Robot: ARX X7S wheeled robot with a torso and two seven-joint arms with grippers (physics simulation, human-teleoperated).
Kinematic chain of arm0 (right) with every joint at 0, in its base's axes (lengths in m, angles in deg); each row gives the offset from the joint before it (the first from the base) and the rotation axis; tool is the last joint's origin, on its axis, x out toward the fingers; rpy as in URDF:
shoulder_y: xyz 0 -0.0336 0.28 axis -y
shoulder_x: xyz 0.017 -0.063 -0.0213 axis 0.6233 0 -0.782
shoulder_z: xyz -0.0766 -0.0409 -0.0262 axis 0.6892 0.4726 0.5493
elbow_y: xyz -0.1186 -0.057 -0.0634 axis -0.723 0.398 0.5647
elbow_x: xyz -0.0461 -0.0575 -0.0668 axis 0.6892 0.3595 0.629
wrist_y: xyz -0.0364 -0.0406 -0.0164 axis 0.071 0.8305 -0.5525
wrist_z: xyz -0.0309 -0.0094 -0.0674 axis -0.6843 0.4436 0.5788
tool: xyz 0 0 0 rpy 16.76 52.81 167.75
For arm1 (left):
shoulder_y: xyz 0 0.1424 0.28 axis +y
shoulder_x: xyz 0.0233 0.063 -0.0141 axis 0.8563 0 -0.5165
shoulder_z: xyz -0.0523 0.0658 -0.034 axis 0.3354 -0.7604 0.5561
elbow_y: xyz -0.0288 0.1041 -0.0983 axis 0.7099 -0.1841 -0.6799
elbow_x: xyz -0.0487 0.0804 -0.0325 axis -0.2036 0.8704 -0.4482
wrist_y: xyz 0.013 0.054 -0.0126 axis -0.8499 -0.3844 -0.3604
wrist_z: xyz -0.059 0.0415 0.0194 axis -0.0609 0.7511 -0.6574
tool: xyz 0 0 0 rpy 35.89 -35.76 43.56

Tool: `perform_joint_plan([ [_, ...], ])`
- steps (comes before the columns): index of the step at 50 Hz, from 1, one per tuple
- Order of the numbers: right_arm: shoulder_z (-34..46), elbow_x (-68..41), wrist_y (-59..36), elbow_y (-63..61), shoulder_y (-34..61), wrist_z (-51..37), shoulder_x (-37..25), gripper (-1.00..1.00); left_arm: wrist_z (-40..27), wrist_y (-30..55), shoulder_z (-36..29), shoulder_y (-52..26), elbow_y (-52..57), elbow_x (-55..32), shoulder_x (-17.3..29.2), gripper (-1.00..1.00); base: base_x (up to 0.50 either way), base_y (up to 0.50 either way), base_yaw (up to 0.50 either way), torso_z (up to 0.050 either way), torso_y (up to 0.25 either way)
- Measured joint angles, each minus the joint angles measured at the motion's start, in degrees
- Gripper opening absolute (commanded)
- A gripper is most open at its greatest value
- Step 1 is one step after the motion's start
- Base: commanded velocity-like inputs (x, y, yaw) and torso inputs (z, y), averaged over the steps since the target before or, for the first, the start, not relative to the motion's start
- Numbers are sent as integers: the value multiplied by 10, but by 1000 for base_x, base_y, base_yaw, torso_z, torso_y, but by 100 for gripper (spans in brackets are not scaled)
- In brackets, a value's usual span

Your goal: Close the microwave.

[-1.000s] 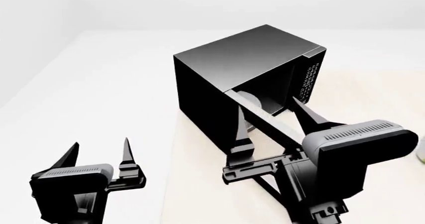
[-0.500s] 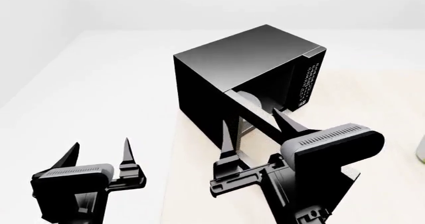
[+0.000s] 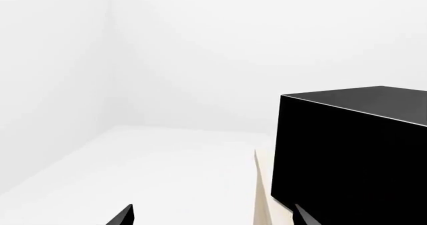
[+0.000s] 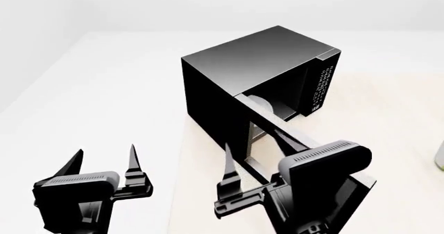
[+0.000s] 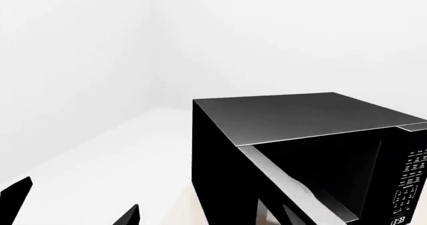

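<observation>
The black microwave (image 4: 257,70) stands on the beige table (image 4: 388,114) with its door (image 4: 315,145) swung out toward me. Its keypad (image 4: 321,86) and a white plate (image 4: 263,105) inside show. My right gripper (image 4: 253,140) is open near the door's top edge, one finger on the outer side, the other over the edge; I cannot tell if it touches. In the right wrist view the microwave (image 5: 300,117) and the door's edge (image 5: 293,190) fill the right side. My left gripper (image 4: 101,158) hangs open off the table's left, holding nothing; its view shows the microwave's side (image 3: 353,155).
White floor (image 4: 104,88) spreads left of the table's edge (image 4: 177,161). A pale object (image 4: 440,158) shows at the right border of the head view, cut off by the frame. White walls stand behind the microwave.
My right gripper has drawn back toward me and to the left along the open door, uncovering the keypad's lowest corner. The left gripper has not moved.
</observation>
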Motion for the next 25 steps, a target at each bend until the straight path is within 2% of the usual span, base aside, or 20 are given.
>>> perform_joint_plan([
  [25, 18, 33, 46, 62, -34, 25, -1, 100, -4, -1, -4, -1, -1, -1, 3, 100, 0, 0, 0, 0, 0],
])
